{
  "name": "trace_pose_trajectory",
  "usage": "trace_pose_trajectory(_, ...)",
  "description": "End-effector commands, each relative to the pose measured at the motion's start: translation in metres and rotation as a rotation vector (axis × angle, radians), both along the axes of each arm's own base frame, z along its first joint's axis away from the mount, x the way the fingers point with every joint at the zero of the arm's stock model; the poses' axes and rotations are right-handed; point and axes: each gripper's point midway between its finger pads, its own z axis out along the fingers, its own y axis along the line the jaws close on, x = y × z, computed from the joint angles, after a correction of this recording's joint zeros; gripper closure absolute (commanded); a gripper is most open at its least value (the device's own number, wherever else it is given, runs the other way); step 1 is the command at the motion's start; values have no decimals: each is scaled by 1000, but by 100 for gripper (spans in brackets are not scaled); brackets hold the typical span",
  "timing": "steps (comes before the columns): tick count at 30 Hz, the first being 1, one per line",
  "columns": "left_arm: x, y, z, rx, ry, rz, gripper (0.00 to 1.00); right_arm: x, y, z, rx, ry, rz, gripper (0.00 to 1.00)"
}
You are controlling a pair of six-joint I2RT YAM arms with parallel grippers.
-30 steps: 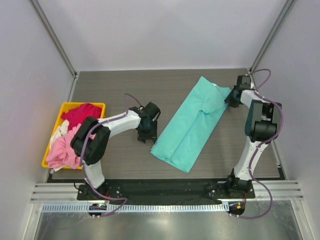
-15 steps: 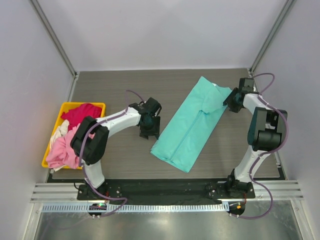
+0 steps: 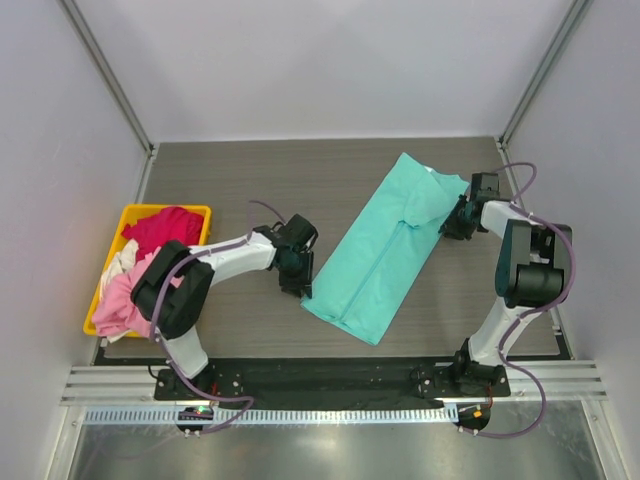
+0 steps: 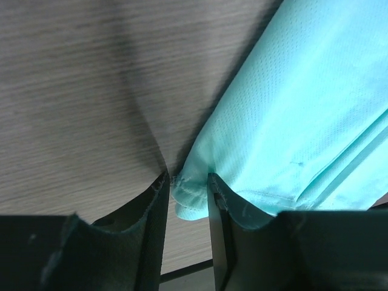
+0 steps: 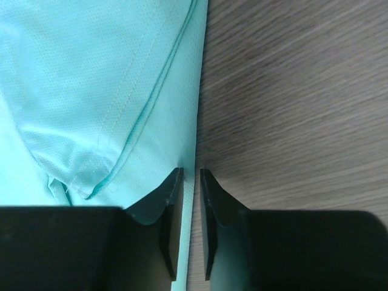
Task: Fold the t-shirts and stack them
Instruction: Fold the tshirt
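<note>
A teal t-shirt (image 3: 385,250), folded lengthwise, lies slantwise on the table right of centre. My left gripper (image 3: 303,290) is at its near left corner; in the left wrist view the gripper (image 4: 187,182) has its jaws part open around the bunched corner of the shirt (image 4: 303,109). My right gripper (image 3: 452,228) is at the shirt's far right edge; in the right wrist view the gripper (image 5: 191,176) has its jaws nearly together with the edge of the shirt (image 5: 91,79) between them. A light pink shirt (image 3: 128,295), a magenta-red shirt (image 3: 160,228) and a whitish shirt (image 3: 120,258) lie crumpled in the bin.
A yellow plastic bin (image 3: 137,211) stands at the table's left edge. White walls with metal posts (image 3: 110,80) enclose the back and sides. A black rail (image 3: 330,380) with both arm bases runs along the near edge.
My left gripper has moved nearer, onto the shirt's near left corner. My right gripper has moved nearer along the shirt's right edge, and its arm has swung outward.
</note>
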Motion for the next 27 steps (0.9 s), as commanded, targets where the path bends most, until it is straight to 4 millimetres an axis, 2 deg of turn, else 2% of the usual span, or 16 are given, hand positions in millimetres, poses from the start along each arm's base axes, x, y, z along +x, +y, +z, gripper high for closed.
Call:
trace_pose_trajectory(1, -15, -3, -7, -19, 14, 30, 67, 20, -1, 4, -24, -65, 56, 79)
trace_pose_trajectory(2, -24, -5, -11, -24, 24, 25, 67, 22, -1, -3, -23, -52, 64, 81)
trace_pose_trajectory(5, -31, -10, -11, -27, 28, 67, 67, 38, -3, 0, -35, -74, 88, 83)
trace_pose_trajectory(10, -40, -18, 1, -60, 7, 118, 60, 89, 5, 7, 23, -140, 160, 84)
trace_pose_trajectory(11, -38, -16, 4, -58, -7, 127, 59, 96, 7, 7, 35, -144, 169, 84)
trace_pose_trajectory(12, -37, -15, 6, -53, -17, 131, 56, 113, 6, 20, 36, -184, 180, 82)
trace_pose_trajectory(13, -35, -15, 13, -52, -29, 125, 55, 114, 11, 7, 62, -153, 194, 80)
trace_pose_trajectory(15, -30, -17, 19, -54, -46, 104, 53, 129, 12, 16, 58, -175, 215, 74)
trace_pose_trajectory(16, -26, -23, 24, -69, -57, 89, 53, 129, 14, 13, 62, -158, 222, 72)
trace_pose_trajectory(18, -25, -30, 27, -87, -57, 47, 51, 134, 16, 23, 54, -174, 231, 66)
trace_pose_trajectory(21, -22, -39, 27, -101, -48, 0, 51, 125, 12, 34, 32, -151, 200, 59)
trace_pose_trajectory(22, -21, -40, 26, -101, -47, -8, 51, 117, 10, 34, 26, -123, 191, 57)
trace_pose_trajectory(23, -19, -42, 26, -102, -47, -14, 51, 113, 7, 43, 8, -127, 181, 56)
trace_pose_trajectory(25, -18, -46, 26, -111, -52, -38, 50, 96, 6, 42, -1, -86, 167, 53)
trace_pose_trajectory(26, -18, -47, 23, -111, -47, -45, 50, 92, 6, 52, -7, -98, 167, 53)
trace_pose_trajectory(27, -18, -48, 19, -108, -43, -49, 50, 81, 7, 48, -3, -75, 163, 52)
